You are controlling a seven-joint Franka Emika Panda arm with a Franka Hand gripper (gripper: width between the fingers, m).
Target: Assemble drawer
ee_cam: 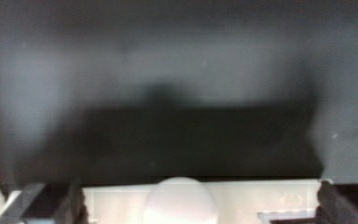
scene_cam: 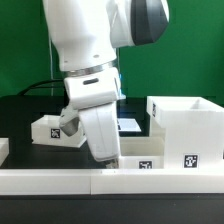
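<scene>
The tall white casing stands at the exterior view's right, tag on its front. One shallow tray lies at the left with its tag showing. My gripper is low beside the left end of the second tray in the middle, just behind the front rail. In the wrist view my gripper is spread wide, with dark fingers at both sides. This white tray and its rounded knob fill the gap between them. I cannot see whether the fingers touch it.
A low white border rail runs along the front edge. The marker board lies behind the gripper on the black table. A green wall stands at the back.
</scene>
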